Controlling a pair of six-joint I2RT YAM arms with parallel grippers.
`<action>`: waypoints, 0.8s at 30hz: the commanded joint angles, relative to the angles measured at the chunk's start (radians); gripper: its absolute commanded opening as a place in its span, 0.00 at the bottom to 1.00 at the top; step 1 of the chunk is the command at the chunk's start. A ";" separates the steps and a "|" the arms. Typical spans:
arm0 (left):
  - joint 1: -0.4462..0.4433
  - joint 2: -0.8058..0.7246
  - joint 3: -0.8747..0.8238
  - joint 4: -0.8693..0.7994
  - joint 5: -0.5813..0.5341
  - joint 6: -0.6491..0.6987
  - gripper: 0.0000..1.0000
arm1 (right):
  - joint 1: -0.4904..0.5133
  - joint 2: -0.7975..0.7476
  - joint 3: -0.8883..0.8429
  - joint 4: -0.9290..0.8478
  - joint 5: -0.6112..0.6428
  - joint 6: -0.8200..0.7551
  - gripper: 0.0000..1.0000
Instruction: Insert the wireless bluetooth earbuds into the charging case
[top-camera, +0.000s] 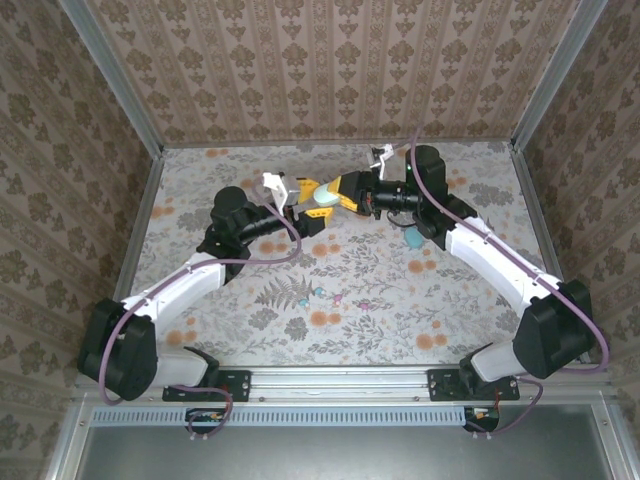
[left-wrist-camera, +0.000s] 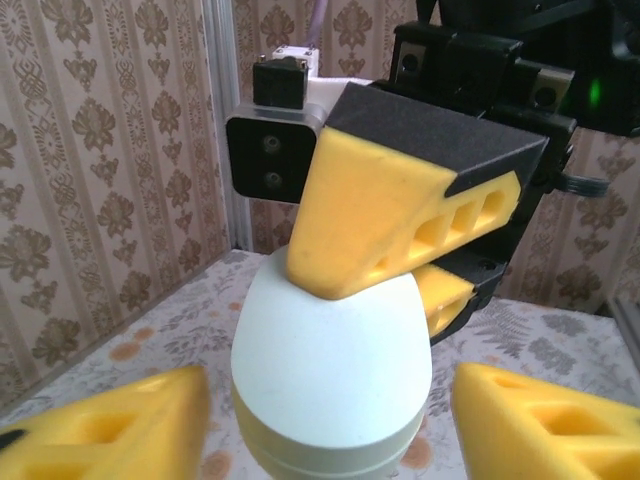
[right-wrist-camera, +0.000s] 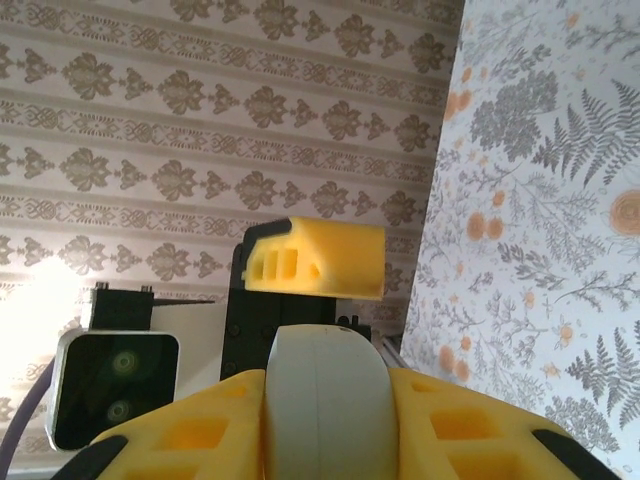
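The earbuds (top-camera: 320, 292), perhaps three specks, lie loose on the table (top-camera: 250, 330), well apart from both arms. Your right gripper (right-wrist-camera: 325, 420) pinches one charging case (left-wrist-camera: 330, 350) aloft while your left gripper (left-wrist-camera: 330, 420) stands wide around it, not touching, likely a handover. A second case (top-camera: 413, 238) sits beside the right arm.

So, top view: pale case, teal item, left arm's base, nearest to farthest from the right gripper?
1. pale case, in the right gripper.
2. teal item, on the table, right side.
3. left arm's base, near-left corner.
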 joint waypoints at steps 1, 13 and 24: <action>-0.003 -0.021 0.015 -0.076 -0.027 0.034 0.76 | -0.009 -0.056 -0.042 0.060 0.111 -0.021 0.17; 0.049 -0.214 -0.055 -0.272 -0.291 0.053 0.89 | -0.070 0.153 -0.136 0.082 0.379 -0.114 0.15; 0.118 -0.300 -0.012 -0.446 -0.418 -0.047 0.98 | -0.071 0.525 0.005 0.086 0.314 -0.159 0.15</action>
